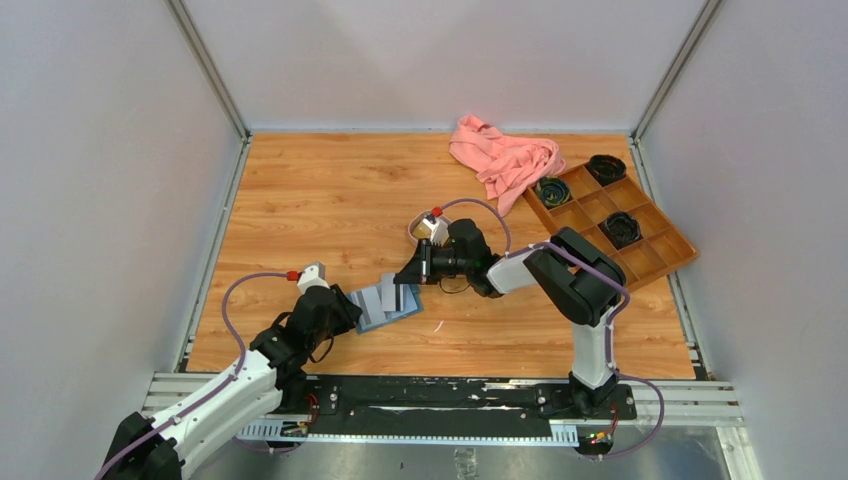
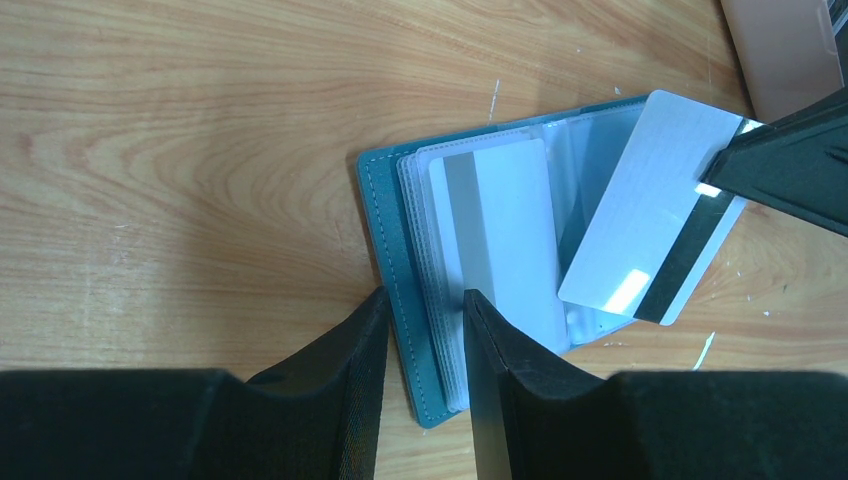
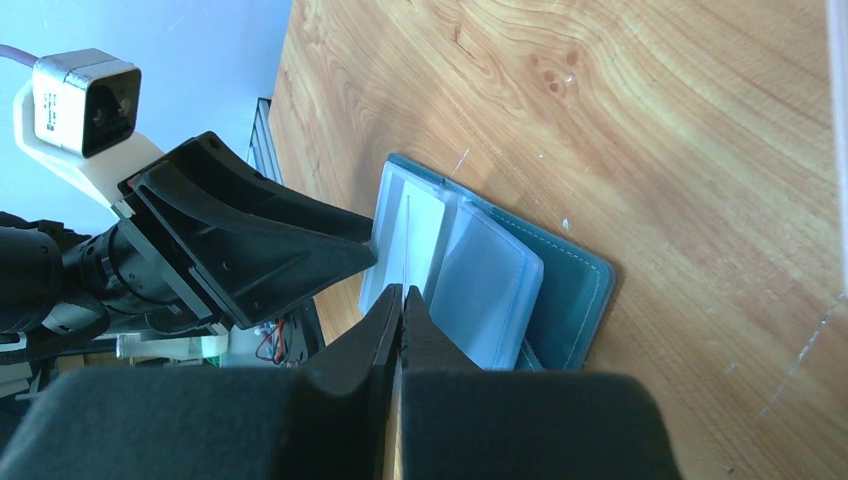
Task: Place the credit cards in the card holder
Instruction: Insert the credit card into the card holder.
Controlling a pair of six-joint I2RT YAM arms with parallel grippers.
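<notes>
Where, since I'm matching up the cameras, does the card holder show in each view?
Top external: card holder lies open, lower centre.
Left wrist: mid-frame, teal cover on the left.
Right wrist: centre to centre-right, lying open.
Shared landmark: the left gripper at its edge, seen in all three.

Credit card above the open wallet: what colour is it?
White-grey credit card with a black stripe; left wrist view.

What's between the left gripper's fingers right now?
An edge of the card holder, teal cover plus clear sleeves, is pinched between the fingers of the left gripper; the left wrist view shows it.
</notes>
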